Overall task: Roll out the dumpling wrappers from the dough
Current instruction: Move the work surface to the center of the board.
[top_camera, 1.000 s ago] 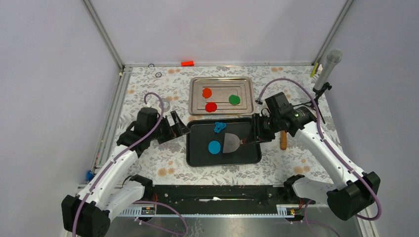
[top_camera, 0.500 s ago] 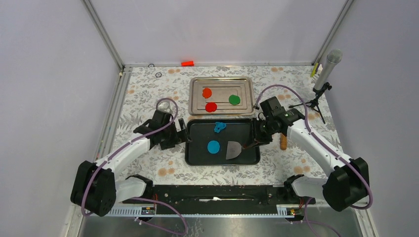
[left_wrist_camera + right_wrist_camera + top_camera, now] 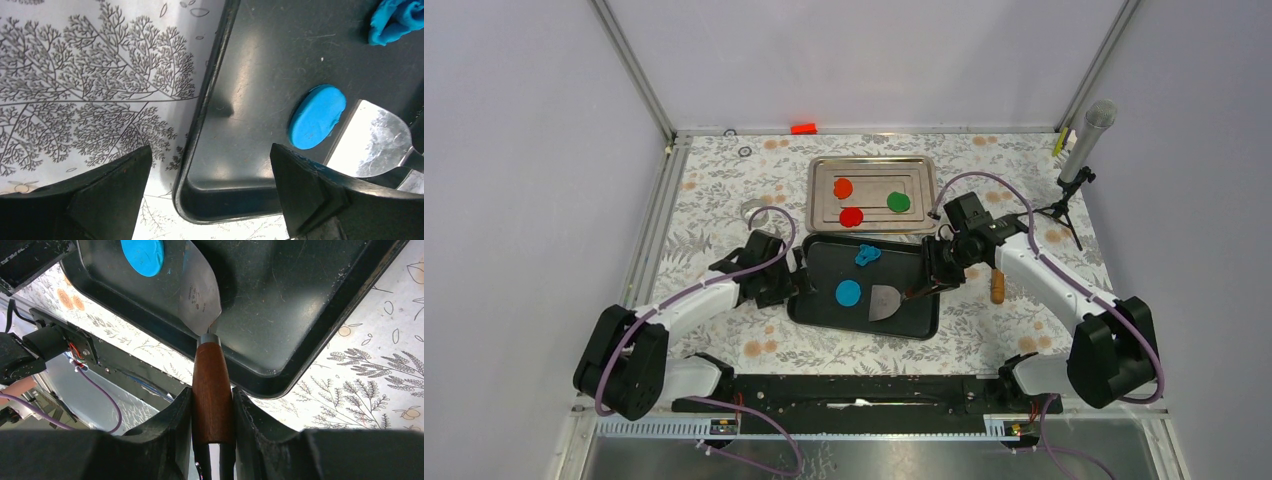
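The black tray has skewed leftward, and my left pincer has come in, open astride its rim, while my right pincer (clamped on the spatula) holds the blade at the edge of the blue disc in the tray, ready to lift.

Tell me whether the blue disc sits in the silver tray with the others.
No, the blue disc lies in the black tray, while the silver tray holds only the orange disc, red disc and green disc.

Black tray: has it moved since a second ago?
Yes. The black tray has slid left and skewed: its near-left corner now pokes out left of the silver tray, whose left edge it roughly matched earlier.
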You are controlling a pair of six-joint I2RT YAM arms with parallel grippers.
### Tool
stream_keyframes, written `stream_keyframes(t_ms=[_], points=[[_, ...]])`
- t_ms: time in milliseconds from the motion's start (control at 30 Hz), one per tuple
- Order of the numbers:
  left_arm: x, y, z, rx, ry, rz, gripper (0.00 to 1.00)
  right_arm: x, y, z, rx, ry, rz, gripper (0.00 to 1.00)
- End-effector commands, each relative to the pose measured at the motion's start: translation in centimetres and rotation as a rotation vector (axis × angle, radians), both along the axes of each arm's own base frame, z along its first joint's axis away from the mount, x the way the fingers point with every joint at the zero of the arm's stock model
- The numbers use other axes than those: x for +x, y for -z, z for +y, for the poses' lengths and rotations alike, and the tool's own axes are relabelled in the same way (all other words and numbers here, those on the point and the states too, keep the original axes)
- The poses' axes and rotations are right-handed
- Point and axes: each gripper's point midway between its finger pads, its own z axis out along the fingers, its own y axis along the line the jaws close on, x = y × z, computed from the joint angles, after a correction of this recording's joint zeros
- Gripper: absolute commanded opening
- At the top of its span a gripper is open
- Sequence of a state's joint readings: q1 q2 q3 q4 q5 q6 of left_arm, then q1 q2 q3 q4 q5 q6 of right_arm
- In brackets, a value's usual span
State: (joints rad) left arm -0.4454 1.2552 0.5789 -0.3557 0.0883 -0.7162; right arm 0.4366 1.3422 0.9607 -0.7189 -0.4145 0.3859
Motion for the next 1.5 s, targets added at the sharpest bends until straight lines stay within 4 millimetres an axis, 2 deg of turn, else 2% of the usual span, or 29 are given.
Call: stream_keyframes(t_ms=[0,200,400,733,867,1067,1200,1233,1467], points=[[0.9,1.0,0.0,0.016,-0.02,-0.023,0.97,0.1,1.5,-0.8,-0.062,0.002,0.013,0.0],[0.9,1.4,-0.3,0.017,-0.004,-0.026,0.91,0.5,0.9,-0.5,-0.035,0.019,0.007,0.0],[0.7,1.7,-0.2,0.035,0.005,-0.019,0.74,1.7,0.1,-1.7,-0.043,0.069,-0.031,0.0],[0.1,3.0,-0.1,0.072,0.019,0.016,0.56,0.9,2.2,-1.3,0.002,0.111,0.025,0.0],[0.0,3.4,-0.1,0.084,0.019,0.023,0.41,0.6,2.7,-0.9,0.034,0.137,0.041,0.0],[-0.2,3.7,-0.1,0.087,0.021,0.036,0.24,0.6,3.0,-1.0,0.034,0.163,0.032,0.0],[-0.3,3.8,-0.1,0.087,0.021,0.043,0.02,0.5,3.0,-1.1,0.034,0.165,0.031,0.0],[-0.4,3.8,-0.1,0.088,0.021,0.047,0.0,0.5,3.1,-1.1,0.033,0.165,0.035,0.0],[-0.6,3.9,0.0,0.09,0.019,0.051,0.0,0.4,3.4,-1.2,0.028,0.174,0.033,0.0]])
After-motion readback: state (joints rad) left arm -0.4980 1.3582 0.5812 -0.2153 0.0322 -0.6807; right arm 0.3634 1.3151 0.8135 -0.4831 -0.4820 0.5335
